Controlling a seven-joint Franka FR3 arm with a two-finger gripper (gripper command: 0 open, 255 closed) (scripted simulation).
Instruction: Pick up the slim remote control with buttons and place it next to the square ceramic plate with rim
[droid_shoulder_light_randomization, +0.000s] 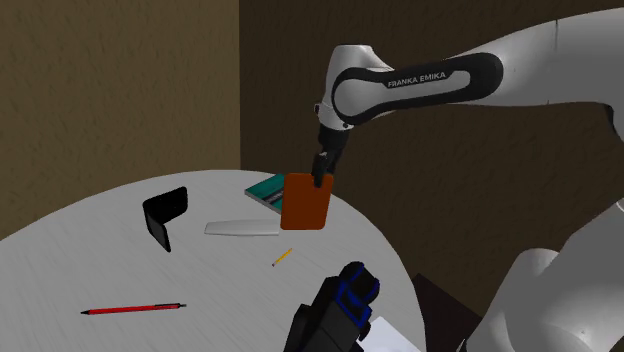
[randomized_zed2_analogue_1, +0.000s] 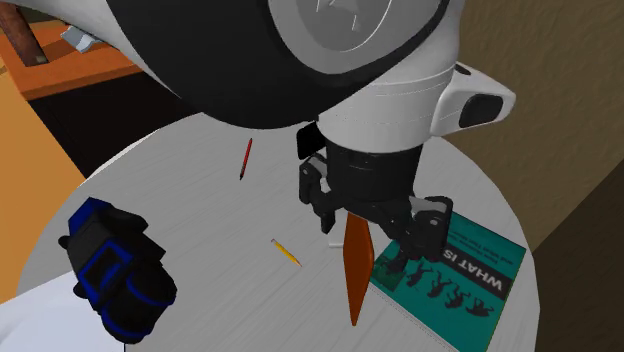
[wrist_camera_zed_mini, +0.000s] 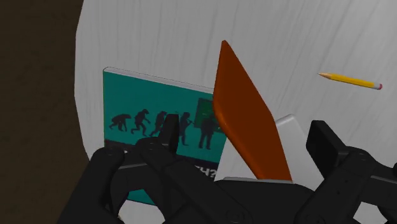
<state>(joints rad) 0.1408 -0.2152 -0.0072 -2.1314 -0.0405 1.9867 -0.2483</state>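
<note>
Pen (droid_shoulder_light_randomization: 133, 309): red, lying in the shoulder view's lower left on the round table (droid_shoulder_light_randomization: 90, 255).
Case (droid_shoulder_light_randomization: 165, 213): black, left of centre, standing half open, well apart from my work.
Remote (droid_shoulder_light_randomization: 240, 228): the flat grey piece just left of centre. I take it for the remote, though it is drawn plain and its buttons are hard to make out.
Book (droid_shoulder_light_randomization: 262, 188): teal, lying flat above and right of the remote, near the table's far edge.
Pencil (droid_shoulder_light_randomization: 282, 257): yellow and short, below the book, lying alone.
Plate (droid_shoulder_light_randomization: 305, 205): at the centre of the frame, an orange-brown slab on edge in front of the book's right end, near the remote's right end. I cannot tell whether its lower edge clears the table.
Pincer (droid_shoulder_light_randomization: 320, 180): directly above the plate, my two fingers wide open, one on each side of it, not gripping it.
Bundle (droid_shoulder_light_randomization: 335, 305): black and blue, at bottom centre.
Handling: I judge the remote light, stiff and thin, with smooth faces that could slip or swing in a hold near one end.
Hold: across its width suits it; nearer the middle would stop it pivoting.
Risk: set down on edge it would topple, perhaps onto the plate, and ceramic may chip.
Next: pick up the remote and lay it flat on bare table beside the plate.
</note>
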